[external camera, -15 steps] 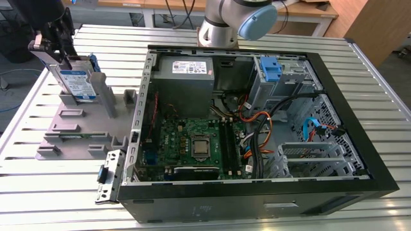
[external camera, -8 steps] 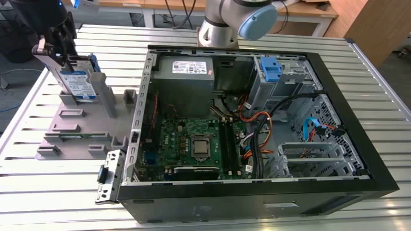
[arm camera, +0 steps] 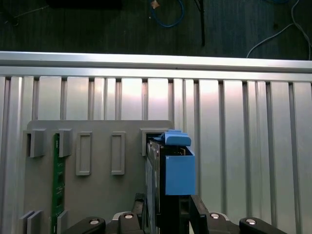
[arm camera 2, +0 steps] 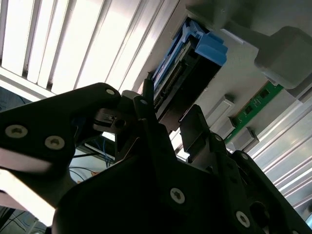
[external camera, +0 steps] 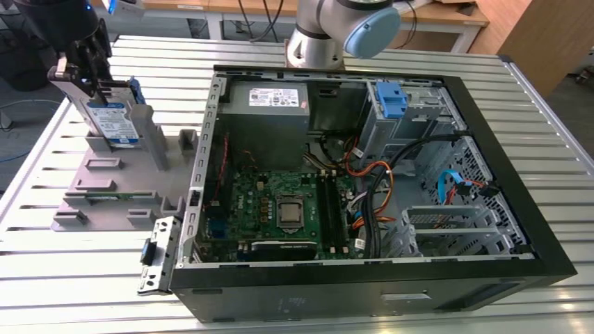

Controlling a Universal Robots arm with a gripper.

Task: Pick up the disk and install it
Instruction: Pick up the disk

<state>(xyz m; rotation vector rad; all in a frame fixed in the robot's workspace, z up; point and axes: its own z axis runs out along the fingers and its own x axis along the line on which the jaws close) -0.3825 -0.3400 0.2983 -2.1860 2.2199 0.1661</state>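
The gripper [external camera: 90,82] is up at the exterior view's left, over the grey fixture [external camera: 111,181] on the slatted metal surface [external camera: 74,264]. It hangs well apart from the open computer case [external camera: 519,209]. The disk [external camera: 116,122] stands upright on edge between its fingers, label facing out and blue caddy framing it.

In the first wrist view the gripper [arm camera: 168,207] pinches the disk [arm camera: 178,173] edge-on, with a dark finger pressed to each flat side. The disk sits right at a slot in the fixture [arm camera: 97,195], and I cannot tell whether its lower edge has cleared that slot. A green circuit board [arm camera: 57,180] stands in another slot of the fixture.

The second wrist view shows the same clamp, with the fingers [arm camera 2: 146,112] against the disk [arm camera 2: 187,80].

Over in the case, a grey power supply [external camera: 269,97] sits at the far wall. A bare blue bracket [external camera: 391,101] sits in the drive bay, and the motherboard [external camera: 288,209] lies flat below.
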